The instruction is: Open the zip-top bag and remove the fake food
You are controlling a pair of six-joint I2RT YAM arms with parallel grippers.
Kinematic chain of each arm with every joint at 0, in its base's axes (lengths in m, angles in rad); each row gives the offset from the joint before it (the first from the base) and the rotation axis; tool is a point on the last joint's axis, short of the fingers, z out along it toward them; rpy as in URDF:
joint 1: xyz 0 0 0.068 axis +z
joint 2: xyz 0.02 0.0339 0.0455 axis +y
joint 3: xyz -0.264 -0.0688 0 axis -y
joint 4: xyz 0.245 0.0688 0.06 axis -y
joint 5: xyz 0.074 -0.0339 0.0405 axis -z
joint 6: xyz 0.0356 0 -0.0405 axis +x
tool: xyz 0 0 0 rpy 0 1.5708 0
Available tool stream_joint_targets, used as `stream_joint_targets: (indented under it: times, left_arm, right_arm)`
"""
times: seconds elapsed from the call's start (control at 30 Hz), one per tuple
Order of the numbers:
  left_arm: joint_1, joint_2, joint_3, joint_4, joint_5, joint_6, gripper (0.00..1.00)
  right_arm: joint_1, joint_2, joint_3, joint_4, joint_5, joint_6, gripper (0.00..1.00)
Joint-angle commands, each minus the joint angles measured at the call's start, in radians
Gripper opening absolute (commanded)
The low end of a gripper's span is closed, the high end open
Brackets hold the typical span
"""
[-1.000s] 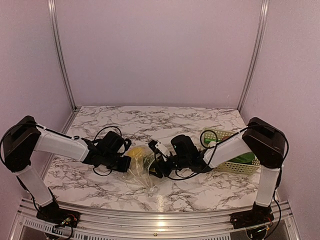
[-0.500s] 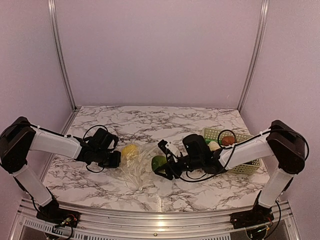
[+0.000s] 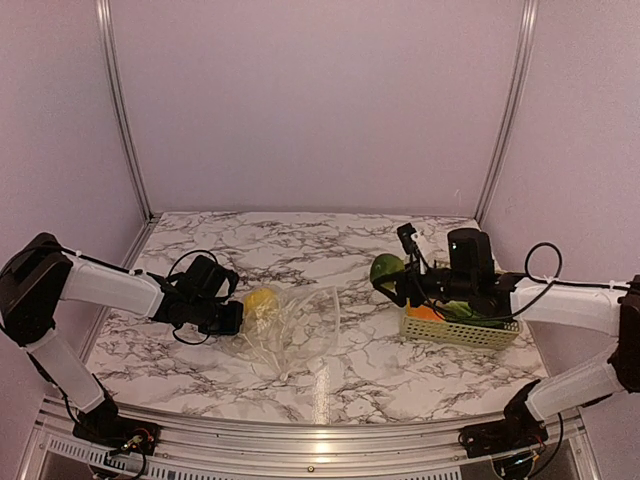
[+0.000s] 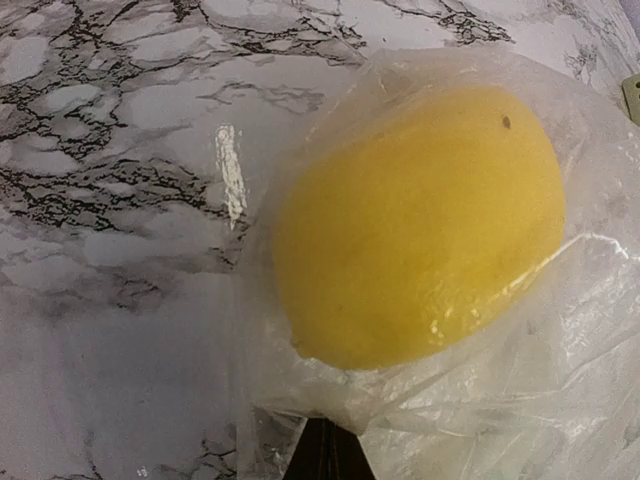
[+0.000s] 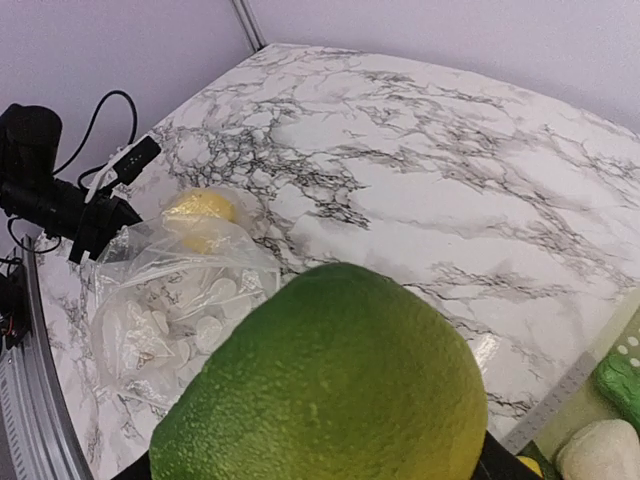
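Observation:
The zip-top bag (image 3: 295,325) lies crumpled on the marble table, clear and plain. A yellow lemon-like piece of fake food (image 3: 262,302) sits inside it, filling the left wrist view (image 4: 420,225). My left gripper (image 3: 230,318) is shut on the bag's left edge, its dark tips (image 4: 325,455) pinching the plastic (image 4: 560,400). My right gripper (image 3: 395,280) grips a round green fruit (image 3: 387,270), held in the air just left of the basket. That fruit (image 5: 330,390) hides the right fingers in the right wrist view.
A pale lattice basket (image 3: 455,330) stands at the right, holding orange (image 3: 425,312) and green (image 3: 480,320) toy pieces and a white one (image 5: 600,450). Its corner (image 5: 625,370) shows beside the green fruit. Loose cables hang by both wrists.
My right arm has drawn back from the bag's mouth with the green fruit, moving right and up to the basket's left edge. The left gripper has stayed on the bag.

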Motion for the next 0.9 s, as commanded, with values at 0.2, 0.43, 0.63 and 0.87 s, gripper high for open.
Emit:
stream_joint_targets:
  times: [0.2, 0.43, 0.63, 0.87]
  left_arm:
    - [0.004, 0.011, 0.018, 0.01, 0.005, -0.001, 0.0]
    - [0.004, 0.007, 0.029, -0.002, -0.002, 0.005, 0.0]
    - [0.005, -0.019, 0.027, -0.011, -0.012, 0.016, 0.0]
    - [0.009, -0.061, 0.014, -0.031, -0.017, 0.035, 0.05]
  right_arm:
    - [-0.323, -0.03, 0.018, -0.156, 0.019, 0.028, 0.55]
    - [-0.364, 0.083, 0.059, -0.15, 0.049, 0.04, 0.6]
    - [-0.364, 0.115, 0.092, -0.156, 0.104, 0.04, 0.75]
    - [-0.364, 0.089, 0.129, -0.218, 0.113, 0.017, 0.82]
